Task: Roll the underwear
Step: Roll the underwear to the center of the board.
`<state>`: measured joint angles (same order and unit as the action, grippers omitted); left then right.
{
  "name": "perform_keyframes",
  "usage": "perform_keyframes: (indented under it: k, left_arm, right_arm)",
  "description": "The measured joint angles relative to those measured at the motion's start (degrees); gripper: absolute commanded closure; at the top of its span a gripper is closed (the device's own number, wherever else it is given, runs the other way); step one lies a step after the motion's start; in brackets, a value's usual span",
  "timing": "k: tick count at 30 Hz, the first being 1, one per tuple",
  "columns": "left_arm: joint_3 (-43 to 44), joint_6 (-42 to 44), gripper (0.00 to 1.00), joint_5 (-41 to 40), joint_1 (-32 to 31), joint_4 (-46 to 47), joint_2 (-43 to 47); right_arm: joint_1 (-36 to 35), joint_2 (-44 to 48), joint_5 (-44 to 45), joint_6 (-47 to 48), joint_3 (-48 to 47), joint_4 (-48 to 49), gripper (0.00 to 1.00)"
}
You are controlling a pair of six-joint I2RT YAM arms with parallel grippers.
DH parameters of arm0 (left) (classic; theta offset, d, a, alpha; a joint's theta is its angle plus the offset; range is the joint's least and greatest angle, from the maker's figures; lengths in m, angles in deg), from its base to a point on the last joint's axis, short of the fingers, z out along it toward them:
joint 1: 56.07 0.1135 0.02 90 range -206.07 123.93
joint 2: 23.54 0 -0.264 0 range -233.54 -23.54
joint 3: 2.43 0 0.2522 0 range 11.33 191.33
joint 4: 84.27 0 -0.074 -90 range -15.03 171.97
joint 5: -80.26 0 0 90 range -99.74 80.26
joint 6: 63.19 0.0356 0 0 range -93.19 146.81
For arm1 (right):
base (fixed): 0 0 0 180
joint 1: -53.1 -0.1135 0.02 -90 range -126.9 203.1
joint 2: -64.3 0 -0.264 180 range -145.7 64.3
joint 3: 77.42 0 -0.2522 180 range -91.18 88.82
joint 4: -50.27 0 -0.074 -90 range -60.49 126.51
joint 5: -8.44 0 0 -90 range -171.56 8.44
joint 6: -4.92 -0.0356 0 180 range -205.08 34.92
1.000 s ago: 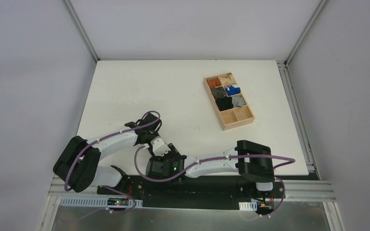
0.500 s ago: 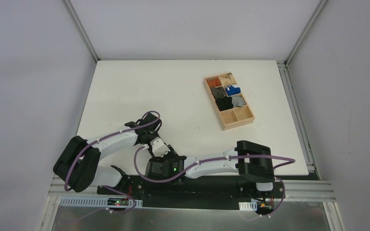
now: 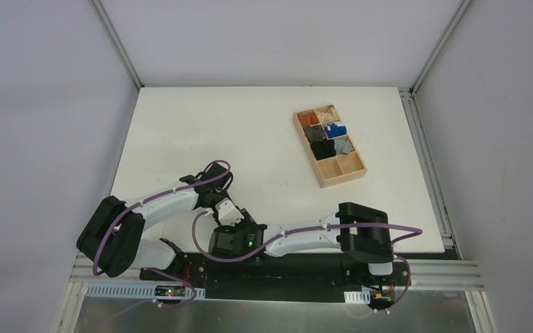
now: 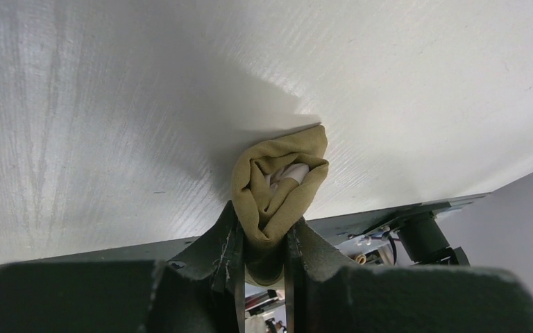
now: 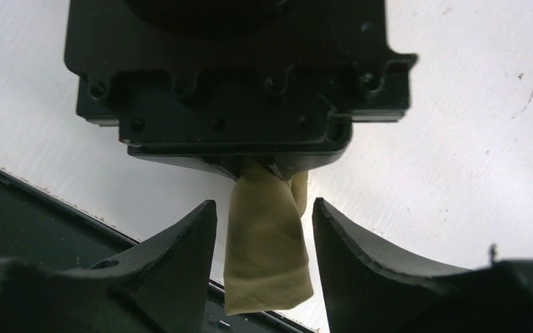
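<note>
A: Movement over the last second: what do you make of it?

B: Very little. From above, the right arm (image 3: pixel 333 232) has slid a touch toward the left, and its wrist has settled in against the other one. The left arm has not shifted at all.

A: And the underwear (image 4: pixel 277 187)?

B: It is already a tight olive roll with a bit of white waistband showing in its core. The left gripper (image 4: pixel 264 239) is clenched on one end of it and holds it just above the table (image 3: pixel 250 139), at the near edge and left of the middle. From above it is hidden under the two wrists.

A: Is the right gripper (image 5: pixel 264 205) on it too?

B: No. Its fingers stand apart on either side of the hanging end of the roll, with daylight between each finger and the cloth. It is released, bracketing the fabric without pinching it.

A: So what does that mean for the task?

B: I'd judge the rolling itself is done or nearly so. The right side looks lined up to take the free end, perhaps for a handover or a last tuck. The wooden tray (image 3: pixel 330 182), with small bundles (image 3: pixel 325 132) in it, sits well apart toward the far right.
</note>
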<state>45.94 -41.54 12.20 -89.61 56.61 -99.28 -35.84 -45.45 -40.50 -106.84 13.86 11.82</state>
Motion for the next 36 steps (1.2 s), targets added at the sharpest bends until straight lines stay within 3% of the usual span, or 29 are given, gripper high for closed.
perform_keyframes:
  k: [8, 15, 20, 24, 27, 36]
  left_arm:
    - [0.1, 0.0, 1.00, -0.1, 0.0, -0.4, 0.0]
    - [0.2, 0.1, 0.99, -0.5, 0.0, -0.5, 0.0]
    - [0.3, 0.4, 0.66, -1.7, 0.0, -0.6, 0.3]
    - [0.5, 0.6, 0.49, -2.4, 0.7, -1.0, 1.7]
    - [0.9, 1.3, 0.45, -2.2, 2.6, -1.8, 3.5]
    - [1.7, 5.2, 0.47, 0.1, 12.0, -5.1, 7.6]
  right_arm:
    - [1.5, -2.6, -1.6, -1.5, -0.8, 0.0, 0.58]
    - [2.2, -2.6, -3.3, -3.2, -0.6, 0.8, 0.83]
    - [3.7, -0.3, -5.9, -5.1, 3.5, 6.2, 0.91]
    - [5.6, 2.1, -9.0, -7.1, 7.7, 11.5, 1.00]
    - [6.8, 4.2, -11.5, -8.7, 10.9, 15.1, 1.00]
    - [10.7, 7.3, -18.9, -12.6, 16.3, 22.4, 1.00]
